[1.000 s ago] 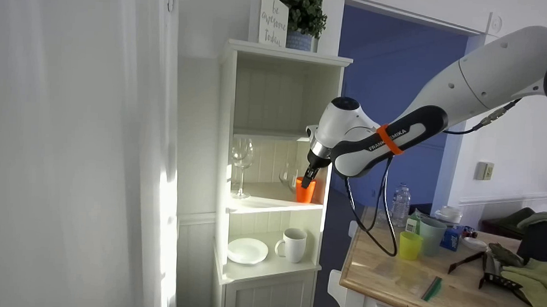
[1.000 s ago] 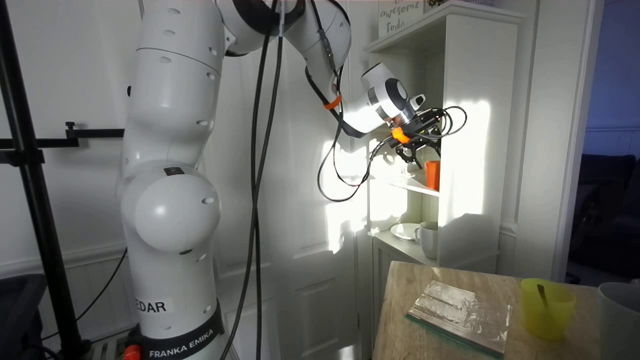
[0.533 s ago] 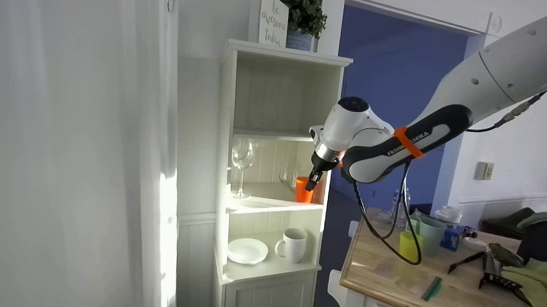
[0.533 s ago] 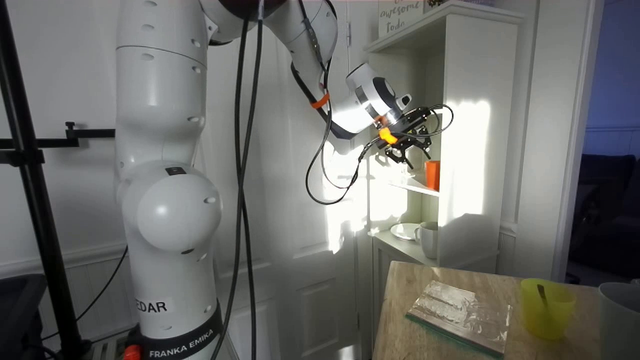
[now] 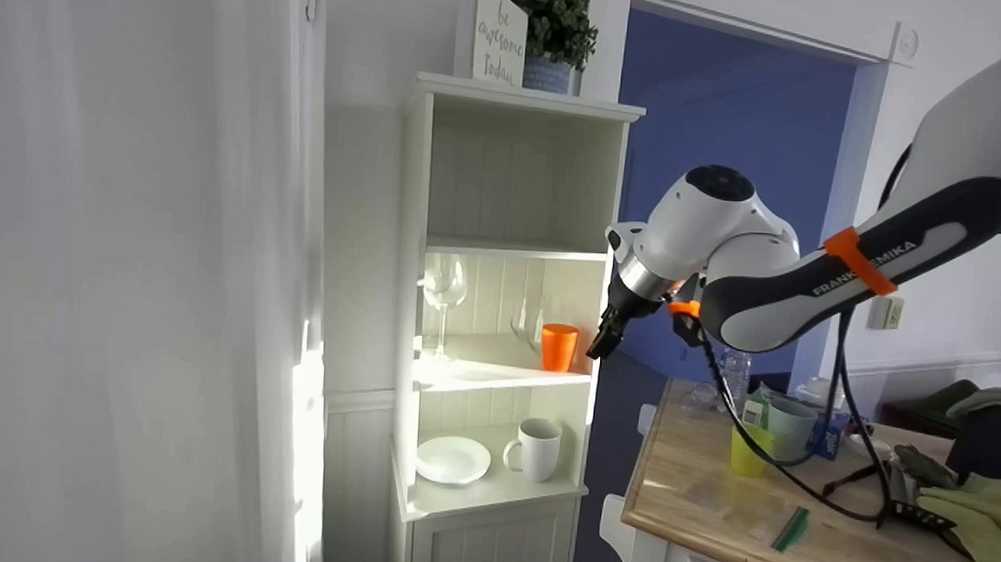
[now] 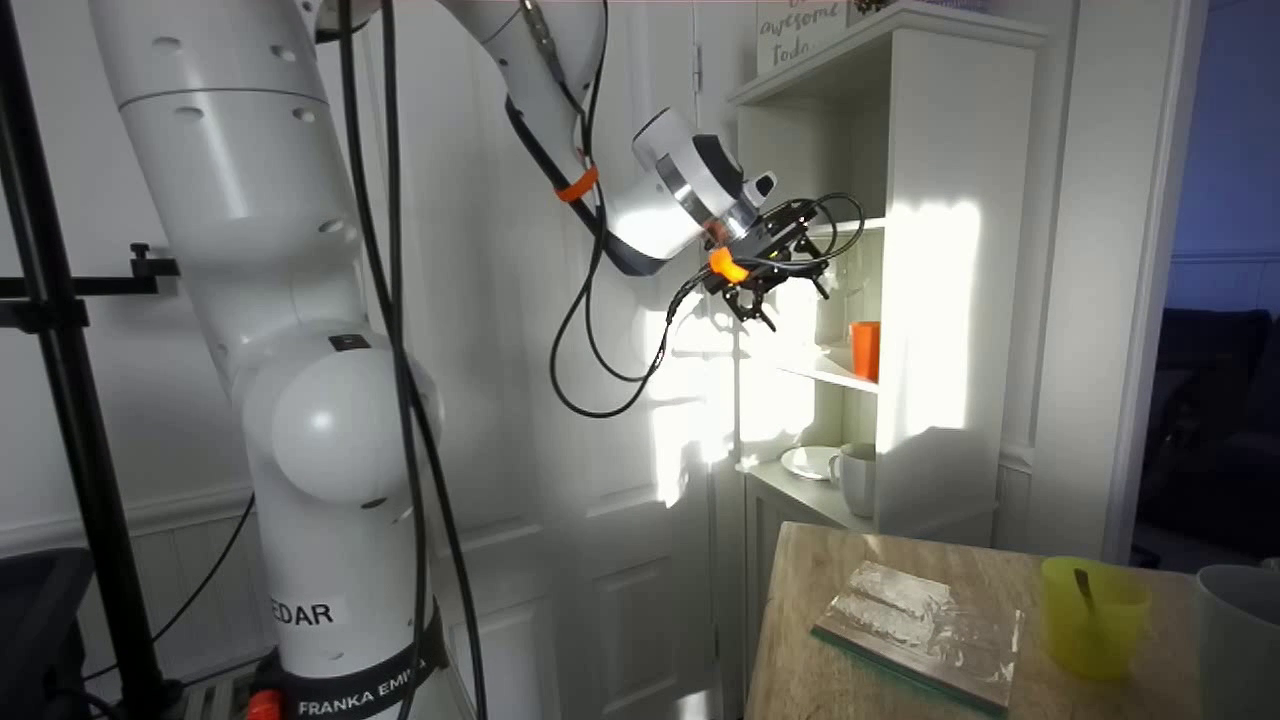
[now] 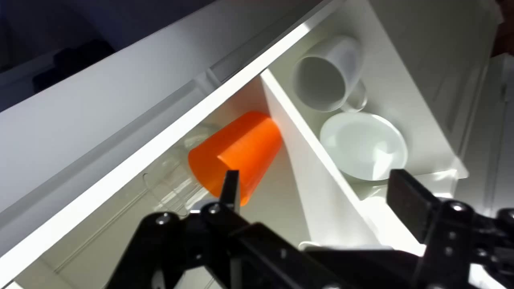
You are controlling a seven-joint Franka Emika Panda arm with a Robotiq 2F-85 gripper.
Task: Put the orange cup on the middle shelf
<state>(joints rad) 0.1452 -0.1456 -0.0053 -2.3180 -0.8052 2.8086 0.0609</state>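
Evidently the jaws have just backed out: over the last second the arm (image 5: pixel 770 305) has drawn away from the cabinet (image 5: pixel 410 311), carrying them from near the orange cup (image 5: pixel 559 349) to a place outside the opening, and both exterior views now show a gap between them and it. In the wrist view the jaws are spread wide, with nothing held; one tip overlaps the cup in that view, which I take to be the camera angle rather than contact.

The cup itself has not shifted in that time. It stands upright on the middle shelf (image 5: pixel 497 357), toward the end by the doorway, with a clear glass (image 5: pixel 526 320) just behind it and a wine glass (image 5: pixel 445 287) at the opposite end. Whether cup and clear glass touch, I cannot tell. The white plate (image 5: pixel 453 460) and white mug (image 5: pixel 535 450) sit one level below.

For the task, this reads as release done and placement achieved; probably only retreat remains. The likeliest trouble now would be the dangling cable (image 5: pixel 840 397) brushing things on the tabletop (image 5: pixel 685 500) as the arm pulls clear.
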